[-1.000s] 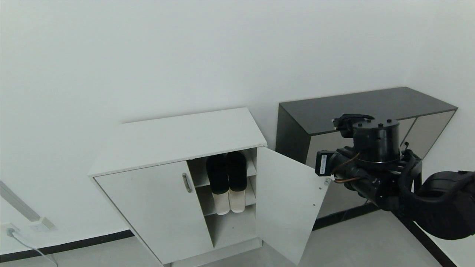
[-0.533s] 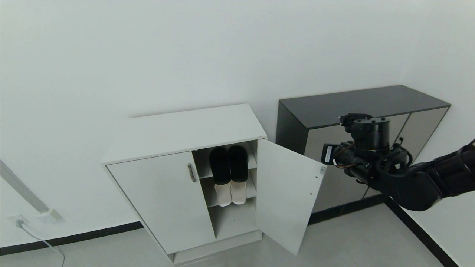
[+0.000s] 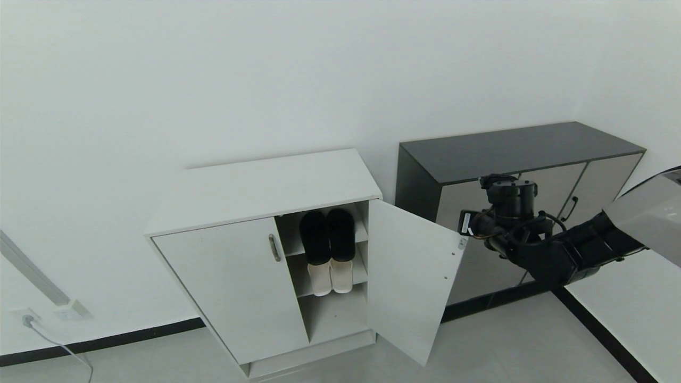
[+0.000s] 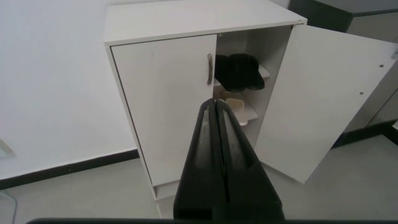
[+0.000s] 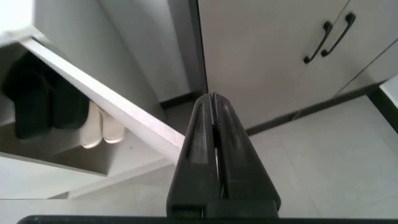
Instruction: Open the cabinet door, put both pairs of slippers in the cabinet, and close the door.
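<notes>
White wooden cabinet (image 3: 266, 186): right door (image 3: 409, 276) ajar, unmoved. Right claw (image 5: 214, 96), fingers together, had edged nearer the door's free edge. Left claw (image 4: 214, 101) likewise together.

I see white cabinet (image 3: 255, 186) w/ smooth matt panels, metal handle (image 3: 274, 248). Inside, black slippers (image 3: 327, 234) look matt, cream pair (image 3: 331, 276) smooth. Next door, dark cabinet (image 3: 511, 149): satin top, doors slightly reflective. Grey floor (image 3: 505, 346) smooth, low sheen.
</notes>
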